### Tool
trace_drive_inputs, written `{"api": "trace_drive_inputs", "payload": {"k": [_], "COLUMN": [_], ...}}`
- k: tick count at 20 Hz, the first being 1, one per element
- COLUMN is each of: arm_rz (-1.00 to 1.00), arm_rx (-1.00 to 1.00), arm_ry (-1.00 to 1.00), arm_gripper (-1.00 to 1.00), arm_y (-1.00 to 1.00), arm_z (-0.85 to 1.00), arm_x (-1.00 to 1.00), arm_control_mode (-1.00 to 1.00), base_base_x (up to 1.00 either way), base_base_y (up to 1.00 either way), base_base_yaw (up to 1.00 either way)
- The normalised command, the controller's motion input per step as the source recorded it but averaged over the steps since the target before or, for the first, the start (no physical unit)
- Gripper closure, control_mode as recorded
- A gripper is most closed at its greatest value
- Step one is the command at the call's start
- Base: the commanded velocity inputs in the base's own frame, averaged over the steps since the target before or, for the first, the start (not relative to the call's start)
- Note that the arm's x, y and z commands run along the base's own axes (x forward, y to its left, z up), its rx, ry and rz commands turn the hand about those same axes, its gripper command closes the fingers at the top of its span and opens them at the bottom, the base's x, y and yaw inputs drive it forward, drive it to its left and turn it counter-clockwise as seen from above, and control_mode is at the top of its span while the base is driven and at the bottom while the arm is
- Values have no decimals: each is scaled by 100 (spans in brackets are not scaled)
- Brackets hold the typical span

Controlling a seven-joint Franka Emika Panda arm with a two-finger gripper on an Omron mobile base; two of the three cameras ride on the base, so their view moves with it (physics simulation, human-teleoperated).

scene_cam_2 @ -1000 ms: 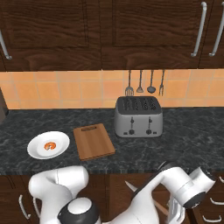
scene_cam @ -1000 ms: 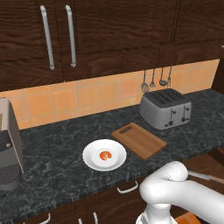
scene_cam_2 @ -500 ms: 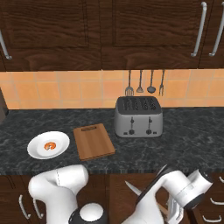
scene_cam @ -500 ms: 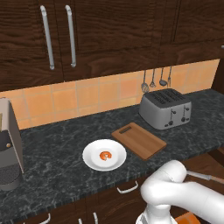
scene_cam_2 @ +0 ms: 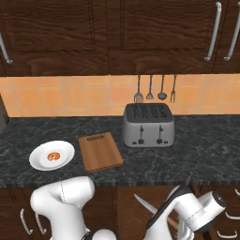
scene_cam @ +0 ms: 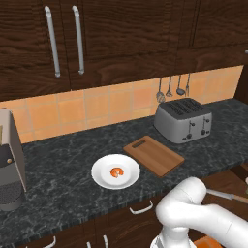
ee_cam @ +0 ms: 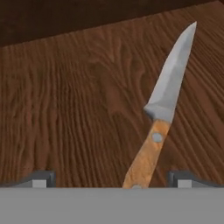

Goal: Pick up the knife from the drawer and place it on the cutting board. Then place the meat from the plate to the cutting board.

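Note:
The knife [ee_cam: 162, 114], silver blade and tan wooden handle, lies on the wooden floor of the open drawer [ee_cam: 78, 109]. My gripper [ee_cam: 111, 178] is open just over it, with the handle end between the two fingertips and touching neither. From the right base view the blade [scene_cam_2: 143, 205] pokes out left of my lowered hand. The cutting board [scene_cam: 153, 155] lies bare on the counter left of the toaster. Beside it sits the white plate [scene_cam: 104, 177] holding the orange-red meat [scene_cam: 116, 172].
A silver toaster [scene_cam_2: 148, 124] stands right of the board, with grey utensils [scene_cam_2: 155, 89] hanging on the tiled wall above it. A grey appliance [scene_cam: 9, 164] is at the counter's far left. Dark cabinet doors with bar handles [scene_cam: 65, 43] hang overhead.
My hand has sunk slightly lower into the drawer, toward the knife. The knife, board, plate and meat have not moved.

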Motion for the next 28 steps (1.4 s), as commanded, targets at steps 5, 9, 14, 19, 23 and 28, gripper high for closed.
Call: {"api": "trace_drive_inputs", "payload": {"k": [5,9,14,19,23,28], "arm_rz": [2,4,1,0,0,0], "arm_rx": [3,5,2,0,0,0], "arm_ry": [4,1,-1,1,8,11], "arm_gripper": [-100,-100,-100,100,100,100], "arm_y": [-17,-27,-14,0,1,4], "arm_z": [-33,-29,-41,-75,-76,-58], "arm_x": [21,17,24,6,-8,-30], "arm_control_mode": [-100,-100,-100,-100,-100,-100], "base_base_x": [0,0,0,0,0,0], "base_base_y": [0,0,0,0,0,0], "base_base_yaw": [0,0,0,0,0,0]}}
